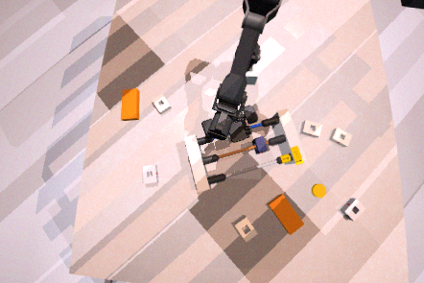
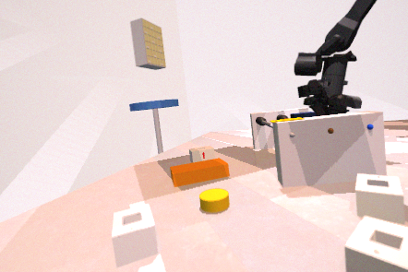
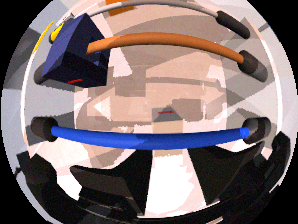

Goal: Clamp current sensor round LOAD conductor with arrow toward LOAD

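Observation:
My gripper (image 3: 169,139) is open down at the blue conductor (image 1: 256,127) (image 3: 150,140); its tips are hidden in the top and exterior views. Beyond that conductor and below it in the wrist view is a small pale block (image 3: 166,117) with a grey top and red mark; whether it is the open sensor, I cannot tell. A dark blue block (image 1: 260,143) (image 3: 70,51) with a red mark sits on the orange conductor (image 1: 231,153) (image 3: 165,39). The pale conductor (image 1: 242,172) ends at a yellow sleeve (image 1: 285,158), beside a yellow marker (image 1: 297,155) whose lettering is too blurred to read.
White end panels (image 1: 194,156) (image 2: 330,155) hold the three conductors. Several white blocks with square holes, one here (image 1: 161,104), stand around the rack. Orange blocks (image 1: 130,105) (image 1: 286,214) and a yellow disc (image 1: 318,191) (image 2: 214,200) lie on the table.

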`<state>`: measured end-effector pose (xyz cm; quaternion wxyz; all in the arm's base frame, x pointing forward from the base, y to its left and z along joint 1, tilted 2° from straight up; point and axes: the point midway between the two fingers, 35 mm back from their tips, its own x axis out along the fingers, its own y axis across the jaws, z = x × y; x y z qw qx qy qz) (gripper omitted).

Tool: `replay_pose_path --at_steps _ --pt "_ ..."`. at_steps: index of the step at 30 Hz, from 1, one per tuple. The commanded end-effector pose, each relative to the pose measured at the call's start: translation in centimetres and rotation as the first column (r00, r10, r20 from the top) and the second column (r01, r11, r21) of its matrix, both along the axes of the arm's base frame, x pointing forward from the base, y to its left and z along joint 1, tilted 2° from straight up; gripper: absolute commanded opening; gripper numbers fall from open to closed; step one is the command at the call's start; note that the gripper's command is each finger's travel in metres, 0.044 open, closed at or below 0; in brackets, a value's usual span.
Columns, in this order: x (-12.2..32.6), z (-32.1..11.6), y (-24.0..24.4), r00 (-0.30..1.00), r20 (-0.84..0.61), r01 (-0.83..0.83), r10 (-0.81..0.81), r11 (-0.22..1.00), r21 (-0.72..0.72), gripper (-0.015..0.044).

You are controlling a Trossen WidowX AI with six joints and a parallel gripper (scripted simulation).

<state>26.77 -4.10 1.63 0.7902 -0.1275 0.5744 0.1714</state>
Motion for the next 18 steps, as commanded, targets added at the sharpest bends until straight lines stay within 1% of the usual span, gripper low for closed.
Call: replay_pose_path --at_steps 1,11,13,14,18 --pt "0.01 0.04 -0.02 1.0 0.0 0.0 0.0 1.0 0.0 0.0131" --pt "0.01 0.04 -0.02 1.0 0.0 0.0 0.0 1.0 0.0 0.0064" --pt "0.02 0.25 0.16 1.0 0.001 -0.007 0.007 1.0 0.004 0.0012" --pt "0.02 0.33 0.23 1.0 0.002 -0.01 0.01 1.0 0.006 0.0" --pt "0.02 0.33 0.23 1.0 0.002 -0.01 0.01 1.0 0.006 0.0"
